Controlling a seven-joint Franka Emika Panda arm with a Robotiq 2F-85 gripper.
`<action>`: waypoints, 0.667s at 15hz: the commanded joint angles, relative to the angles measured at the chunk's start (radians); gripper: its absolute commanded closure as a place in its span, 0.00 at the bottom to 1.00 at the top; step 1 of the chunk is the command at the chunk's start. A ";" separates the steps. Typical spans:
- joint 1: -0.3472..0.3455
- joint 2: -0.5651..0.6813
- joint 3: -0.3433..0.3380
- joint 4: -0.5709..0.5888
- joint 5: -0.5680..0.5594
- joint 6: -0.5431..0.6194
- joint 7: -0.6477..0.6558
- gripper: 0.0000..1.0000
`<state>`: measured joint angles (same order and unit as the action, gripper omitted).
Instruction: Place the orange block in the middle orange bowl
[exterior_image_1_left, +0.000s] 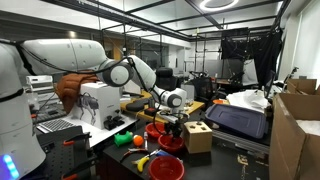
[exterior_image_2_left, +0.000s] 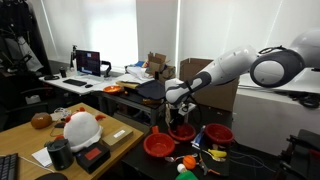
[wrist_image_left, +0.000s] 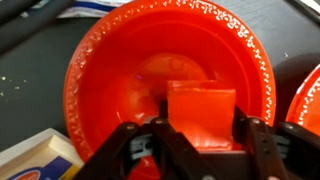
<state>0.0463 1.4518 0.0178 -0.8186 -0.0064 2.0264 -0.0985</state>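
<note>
In the wrist view the orange block (wrist_image_left: 200, 112) stands between my gripper's (wrist_image_left: 202, 130) two black fingers, which are opening to let it go. It hangs directly over the hollow of the middle orange bowl (wrist_image_left: 110, 70), close to the bottom; whether it touches I cannot tell. In both exterior views the gripper (exterior_image_2_left: 180, 120) points straight down into this bowl (exterior_image_2_left: 184, 133), which has an orange bowl (exterior_image_2_left: 160, 146) on one side and another (exterior_image_2_left: 218, 133) on the other. There the fingers hide the block.
A neighbouring bowl's rim (wrist_image_left: 306, 100) shows at the right edge of the wrist view, and a white, blue and yellow box (wrist_image_left: 35, 160) lies at the lower left. A wooden box (exterior_image_1_left: 197, 136) and a green object (exterior_image_1_left: 122, 140) sit near the bowls.
</note>
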 joint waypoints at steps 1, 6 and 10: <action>0.012 0.030 -0.002 0.071 -0.014 -0.054 -0.023 0.09; 0.032 0.011 0.000 0.061 -0.041 -0.043 -0.038 0.00; 0.054 -0.033 -0.001 0.020 -0.050 -0.044 -0.079 0.00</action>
<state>0.0856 1.4599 0.0178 -0.7763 -0.0381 2.0138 -0.1425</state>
